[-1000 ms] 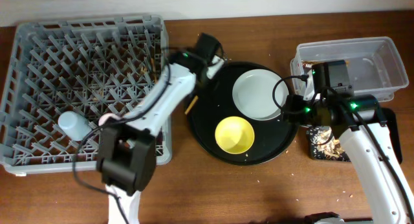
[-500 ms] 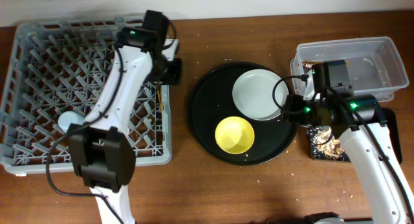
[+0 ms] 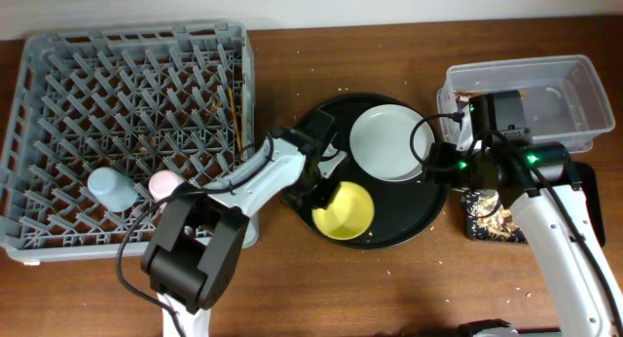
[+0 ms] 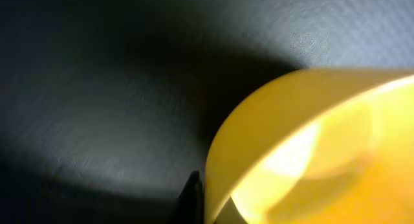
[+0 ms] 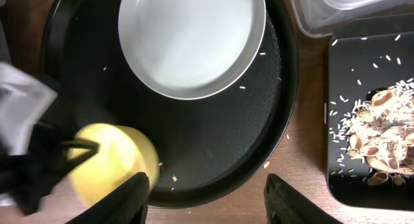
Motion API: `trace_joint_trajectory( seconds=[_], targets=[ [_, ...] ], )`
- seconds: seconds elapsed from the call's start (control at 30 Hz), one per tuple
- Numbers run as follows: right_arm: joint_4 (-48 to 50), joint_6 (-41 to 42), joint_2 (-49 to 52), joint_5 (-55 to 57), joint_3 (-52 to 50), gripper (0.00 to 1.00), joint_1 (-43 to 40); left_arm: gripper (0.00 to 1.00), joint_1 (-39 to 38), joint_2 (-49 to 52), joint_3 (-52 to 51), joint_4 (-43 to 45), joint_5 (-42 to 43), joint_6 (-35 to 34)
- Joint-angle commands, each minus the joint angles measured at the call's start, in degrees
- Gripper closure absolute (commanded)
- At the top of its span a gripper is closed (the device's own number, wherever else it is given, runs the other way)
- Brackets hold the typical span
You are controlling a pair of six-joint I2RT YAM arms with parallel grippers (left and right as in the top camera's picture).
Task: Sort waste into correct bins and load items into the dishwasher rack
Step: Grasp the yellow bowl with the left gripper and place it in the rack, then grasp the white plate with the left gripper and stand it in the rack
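Observation:
My left gripper [image 3: 321, 194] is at the left rim of the yellow bowl [image 3: 350, 212], its fingers astride the wall [image 4: 197, 191]; the bowl looks tilted on the large round black tray [image 3: 414, 220]. The white plate [image 3: 387, 140] lies on that tray beside it. The blue cup [image 3: 112, 188], pink cup [image 3: 165, 184] and chopsticks [image 3: 234, 108] are in the grey dishwasher rack [image 3: 39, 64]. My right gripper [image 5: 207, 201] is open and empty above the round tray's right edge. The bowl [image 5: 119, 162] and plate [image 5: 191, 39] also show in the right wrist view.
The clear tub [image 3: 574, 84] stands at the back right. The shallow black tray [image 5: 346, 68] beside the round tray holds brownish food scraps [image 5: 381, 127] and rice grains. Crumbs lie on the wooden table.
My left arm has swung from the rack's right edge, where the chopsticks now lie, over to the yellow bowl. The bowl has shifted slightly left. The right arm has not moved.

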Motion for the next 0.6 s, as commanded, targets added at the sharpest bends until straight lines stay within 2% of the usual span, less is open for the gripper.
trace_joint_trajectory(
  seconds=[0.0,0.03,0.07,0.1,0.2,0.23,0.37,0.4,0.47,0.57],
  targets=[
    [0.0,0.3,-0.1,0.1,0.2,0.41,-0.2,1.00,7.7,-10.3,11.9,-9.1,-19.9,-2.5],
    [0.0,0.3,-0.1,0.1,0.2,0.41,-0.2,1.00,11.6,-15.6,14.1,-9.7,-40.4,-2.5],
    [0.0,0.3,-0.1,0.1,0.2,0.41,-0.2,1.00,15.3,-17.2,14.1,-8.9,-57.4,-2.8],
    [0.0,0.3,-0.1,0.1,0.2,0.41,-0.2,1.00,18.9,-16.8,13.9,-7.6,-65.1,-2.9],
    [0.0,0.3,-0.1,0.1,0.2,0.41,-0.2,1.00,27.6,-11.4,13.7,-2.1,-72.8,-2.9],
    [0.1,0.3,-0.1,0.1,0.2,0.41,-0.2,1.00,29.0,-8.5,13.7,-1.1,-79.0,-2.9],
    [-0.1,0.3,-0.1,0.1,0.2,0.41,-0.2,1.00,31.3,-0.7,13.7,2.4,-93.3,-2.9],
    [0.0,0.3,-0.1,0.1,0.2,0.41,-0.2,1.00,31.3,-0.2,13.7,3.2,-93.8,-2.9],
    [0.1,0.3,-0.1,0.1,0.2,0.41,-0.2,1.00,31.3,1.6,13.7,3.3,-87.6,-2.9],
    [0.0,0.3,-0.1,0.1,0.2,0.41,-0.2,0.99,31.3,6.3,13.5,2.7,-88.2,-2.9]
  ],
)
